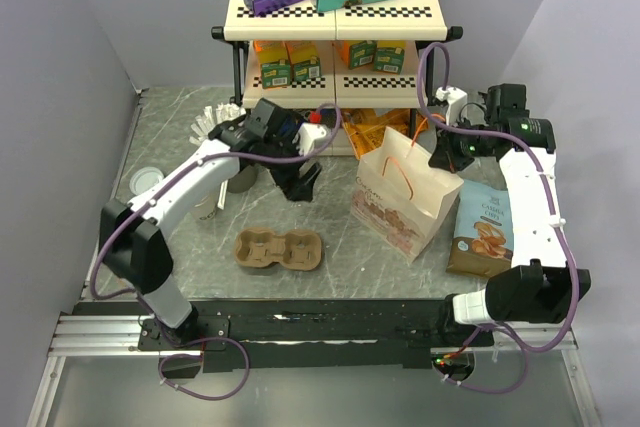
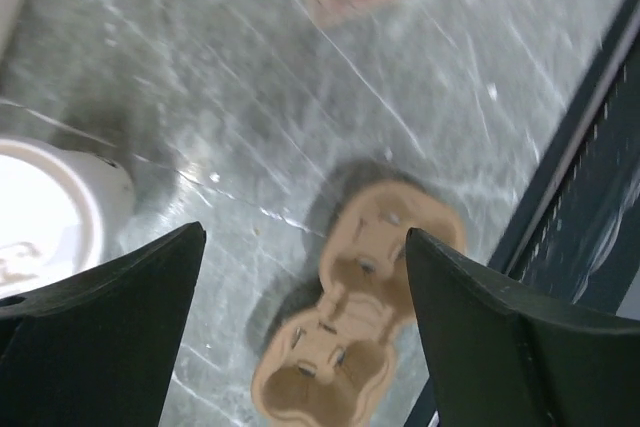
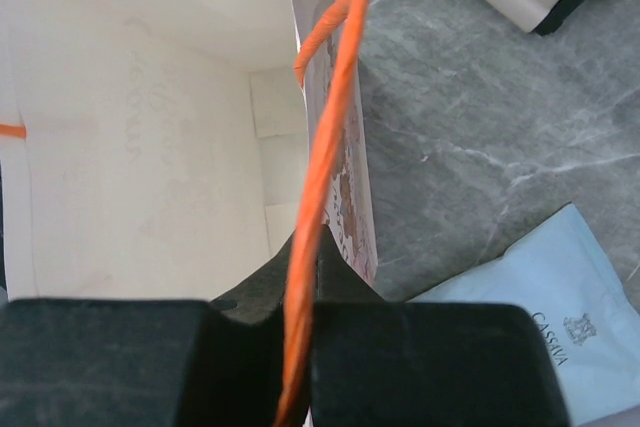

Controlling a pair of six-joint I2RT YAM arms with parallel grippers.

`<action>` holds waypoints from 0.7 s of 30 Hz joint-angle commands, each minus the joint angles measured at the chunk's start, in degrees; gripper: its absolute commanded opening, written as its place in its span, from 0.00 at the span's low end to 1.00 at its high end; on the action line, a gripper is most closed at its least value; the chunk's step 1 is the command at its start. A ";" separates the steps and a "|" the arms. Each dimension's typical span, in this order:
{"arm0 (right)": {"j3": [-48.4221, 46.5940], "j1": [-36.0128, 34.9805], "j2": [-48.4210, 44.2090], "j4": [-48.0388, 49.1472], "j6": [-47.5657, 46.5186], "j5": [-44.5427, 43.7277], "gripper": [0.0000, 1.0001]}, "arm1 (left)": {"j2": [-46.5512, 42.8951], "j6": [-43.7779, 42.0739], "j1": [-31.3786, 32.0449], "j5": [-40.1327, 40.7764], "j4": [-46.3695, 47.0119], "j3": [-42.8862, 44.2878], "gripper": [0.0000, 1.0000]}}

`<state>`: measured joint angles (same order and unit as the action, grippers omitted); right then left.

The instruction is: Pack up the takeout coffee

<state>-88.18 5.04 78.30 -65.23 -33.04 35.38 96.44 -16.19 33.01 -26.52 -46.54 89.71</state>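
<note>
The takeout coffee (image 2: 45, 217), a small white paper cup, stands upright at the left edge of the left wrist view; from above it is hidden under the left arm (image 1: 243, 179). My left gripper (image 2: 305, 237) hangs open and holds nothing, above the table between the cup and a brown cardboard cup carrier (image 2: 355, 317); the top view shows this gripper (image 1: 297, 185) too. The right gripper (image 3: 310, 297) is shut on the orange handle (image 3: 325, 147) of the white paper bag (image 1: 400, 197). The bag stands open and looks empty inside.
The cup carrier (image 1: 278, 250) lies near the front rail. A flat round lid (image 1: 145, 182) and a dark cup of white sticks (image 1: 205, 125) sit at the left. A blue snack pouch (image 1: 485, 227) lies right of the bag. A shelf rack (image 1: 335, 17) with boxes stands behind.
</note>
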 commanded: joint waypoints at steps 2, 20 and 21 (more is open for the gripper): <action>-4.80 0.41 -0.08 0.54 -2.29 3.29 0.00 | -7.32 -17.98 0.12 -6.17 -1.87 -4.72 0.88; 2.22 -1.08 -7.46 7.49 10.80 0.04 0.00 | -9.16 -28.02 6.27 10.54 -3.99 -19.56 0.83; 2.49 -1.08 -7.46 7.40 10.54 0.39 0.00 | -10.21 -30.11 6.27 9.66 -4.08 -20.27 0.80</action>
<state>-86.43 4.36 73.36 -60.34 -23.77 34.94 89.23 -45.43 39.40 -17.96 -52.40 70.11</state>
